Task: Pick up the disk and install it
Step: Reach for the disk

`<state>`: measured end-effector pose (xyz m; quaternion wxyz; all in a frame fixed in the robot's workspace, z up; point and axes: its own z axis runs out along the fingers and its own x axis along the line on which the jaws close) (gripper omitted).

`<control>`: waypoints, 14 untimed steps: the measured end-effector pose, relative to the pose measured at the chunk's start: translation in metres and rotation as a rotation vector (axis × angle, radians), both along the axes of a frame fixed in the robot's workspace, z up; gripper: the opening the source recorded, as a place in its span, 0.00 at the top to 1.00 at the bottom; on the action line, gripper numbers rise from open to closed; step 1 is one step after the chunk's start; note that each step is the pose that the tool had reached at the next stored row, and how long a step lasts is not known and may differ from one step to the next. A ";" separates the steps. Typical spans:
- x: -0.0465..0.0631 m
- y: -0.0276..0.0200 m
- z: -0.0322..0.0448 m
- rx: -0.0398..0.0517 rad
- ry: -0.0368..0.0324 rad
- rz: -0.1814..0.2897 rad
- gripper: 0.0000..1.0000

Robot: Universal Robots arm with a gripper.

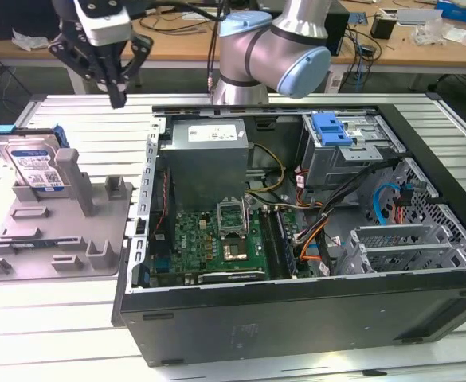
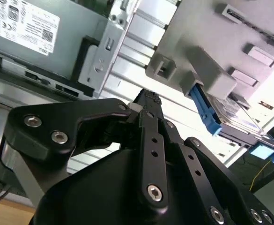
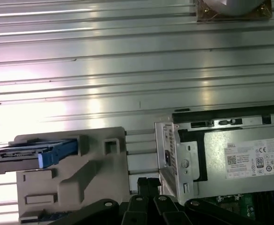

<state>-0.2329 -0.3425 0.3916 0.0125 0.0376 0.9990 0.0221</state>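
In the exterior view the gripper (image 1: 119, 97) hangs in the upper left of the frame, above the table (image 1: 57, 334), its fingers pressed together with nothing between them. The disk (image 1: 32, 163) stands tilted in a grey holder (image 1: 65, 231) at the exterior view's left, below and apart from the gripper. The open case (image 1: 296, 318) takes up the middle and right. In the second wrist view the gripper (image 2: 148, 99) points at bare table between the holder (image 2: 207, 51) and the power supply (image 2: 29, 23); the disk (image 2: 204, 111) juts from the holder. In the first wrist view the gripper (image 3: 148, 183) sits between holder (image 3: 80, 178) and case, with the disk (image 3: 33, 153) edge-on in its slot.
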 end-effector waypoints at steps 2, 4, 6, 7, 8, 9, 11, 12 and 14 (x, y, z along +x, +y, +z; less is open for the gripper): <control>-0.007 0.0041 -0.0002 -0.0001 0.0001 0.000 0.89; -0.016 0.0087 -0.0005 0.0000 0.0000 0.000 0.89; -0.024 0.0133 -0.0007 -0.0001 0.0001 0.000 0.89; -0.032 0.0169 -0.0010 0.0000 0.0000 0.000 0.89; -0.036 0.0185 -0.0011 -0.0001 0.0001 0.000 0.89; -0.041 0.0206 -0.0013 -0.0001 0.0001 0.000 0.89; -0.061 0.0267 -0.0022 0.0000 -0.0001 0.000 0.89; -0.065 0.0279 -0.0023 -0.0001 0.0001 0.000 0.89; -0.074 0.0305 -0.0027 0.0000 0.0000 0.000 0.89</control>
